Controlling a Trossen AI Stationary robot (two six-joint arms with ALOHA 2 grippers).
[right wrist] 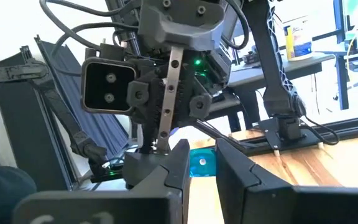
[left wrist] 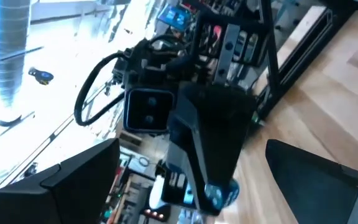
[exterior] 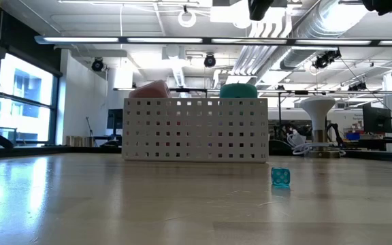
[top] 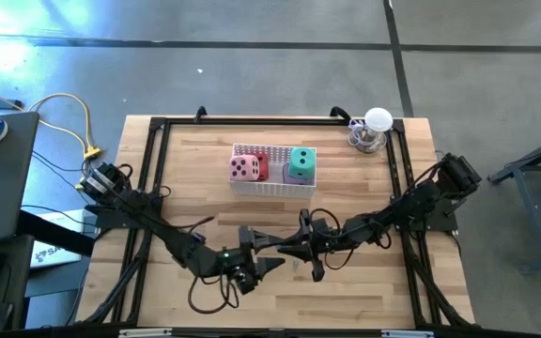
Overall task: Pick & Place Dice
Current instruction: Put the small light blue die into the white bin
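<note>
the wooden table [top: 364,291] carries a white basket [top: 272,184] far past both claws, with pink die [top: 243,169], red die [top: 261,165] and green die [top: 301,164] inside. the left gripper [top: 269,267] has fingers wide apart, empty; the right gripper [top: 287,250] facing it is closed on a die. in the low view a small blue die [exterior: 280,177] lies before the basket. in the right wrist view another is held between the closed fingers [right wrist: 166,168].

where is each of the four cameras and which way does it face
High: overhead, straight down on the table, both arms, white basket.
Low: at table-top height, level across to the basket and a small blue die; no arm.
Left wrist: on the left arm, facing the right gripper.
Right wrist: on the right arm, facing the left gripper and another small blue die.
Shared: high and low both show the basket.
</note>
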